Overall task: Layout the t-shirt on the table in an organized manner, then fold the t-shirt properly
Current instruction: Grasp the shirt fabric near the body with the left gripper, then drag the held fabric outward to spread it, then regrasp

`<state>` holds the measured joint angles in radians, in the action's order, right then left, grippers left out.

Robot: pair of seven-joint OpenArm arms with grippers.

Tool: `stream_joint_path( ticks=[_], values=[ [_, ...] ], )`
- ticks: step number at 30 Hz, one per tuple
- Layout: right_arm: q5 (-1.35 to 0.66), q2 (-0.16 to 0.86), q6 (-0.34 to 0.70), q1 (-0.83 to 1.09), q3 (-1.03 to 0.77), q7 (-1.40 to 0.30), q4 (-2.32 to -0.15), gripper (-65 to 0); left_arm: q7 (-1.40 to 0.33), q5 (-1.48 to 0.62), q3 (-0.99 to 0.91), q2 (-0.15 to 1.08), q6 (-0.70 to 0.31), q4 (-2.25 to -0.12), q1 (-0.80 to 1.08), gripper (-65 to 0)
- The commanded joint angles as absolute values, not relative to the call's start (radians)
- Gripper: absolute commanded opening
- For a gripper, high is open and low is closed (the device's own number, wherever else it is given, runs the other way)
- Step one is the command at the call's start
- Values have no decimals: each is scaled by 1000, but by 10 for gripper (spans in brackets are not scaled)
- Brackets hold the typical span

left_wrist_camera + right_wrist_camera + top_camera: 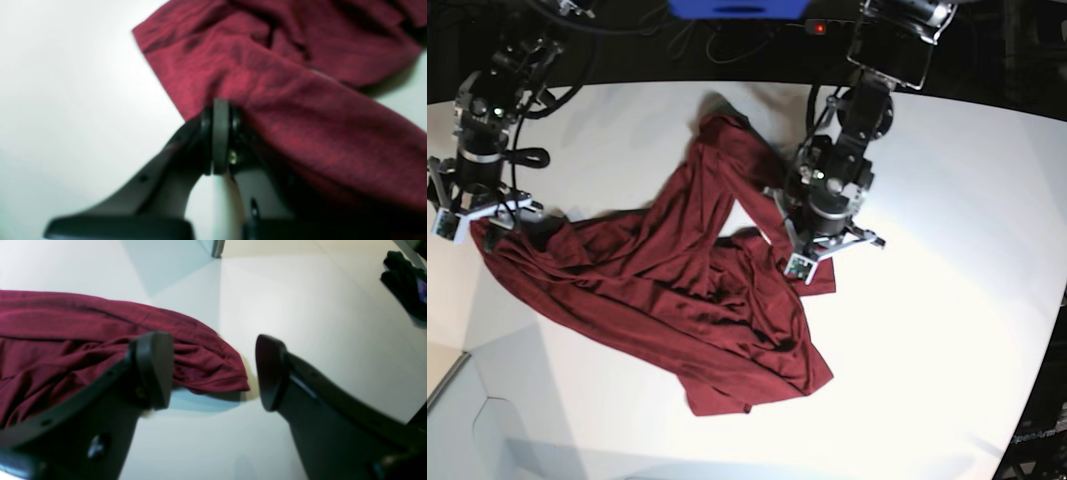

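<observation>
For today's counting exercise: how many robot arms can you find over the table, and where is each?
2. The left gripper sits right of centre in the base view, closed on the t-shirt. The right gripper is at the table's left edge, jaws open, by the shirt's corner.

t-shirt [667, 300] on table [947, 330], between arms

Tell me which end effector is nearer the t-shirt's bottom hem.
Left. The left end effector is shut on the t-shirt beside it; the right end effector hangs open over the far corner.
</observation>
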<state>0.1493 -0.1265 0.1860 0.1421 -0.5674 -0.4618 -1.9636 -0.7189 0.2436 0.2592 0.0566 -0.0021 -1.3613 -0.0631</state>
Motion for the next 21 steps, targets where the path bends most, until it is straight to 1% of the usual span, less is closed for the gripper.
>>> stream_joint_path(
  ticks=[1, 5, 11, 14, 17, 21],
  values=[
    [143, -117, 179, 134, -568, -435, -1982, -260, -768, 243, 259, 70, 1, -1365, -44, -648],
    [143, -114, 179, 131, -568, -435, -1982, -260, -769, 243, 257, 117, 1, -1383, 24, -648],
    [143, -114, 179, 131, -567, -435, -1982, -260, -769, 237, 248, 194, 1, -1572, 165, -648],
    [143, -117, 179, 130, -565, -435, -1982, -260, -769, 237, 245, 222, 2, -1624, 194, -648],
    [143, -119, 179, 128, -564, -435, -1980, -260, -769, 237, 173, 217, 2, -1635, 205, -648],
    [143, -119, 179, 128, -562, -435, -1980, -260, -768, 234, 82, 214, 2, -1702, 223, -648]
  ],
)
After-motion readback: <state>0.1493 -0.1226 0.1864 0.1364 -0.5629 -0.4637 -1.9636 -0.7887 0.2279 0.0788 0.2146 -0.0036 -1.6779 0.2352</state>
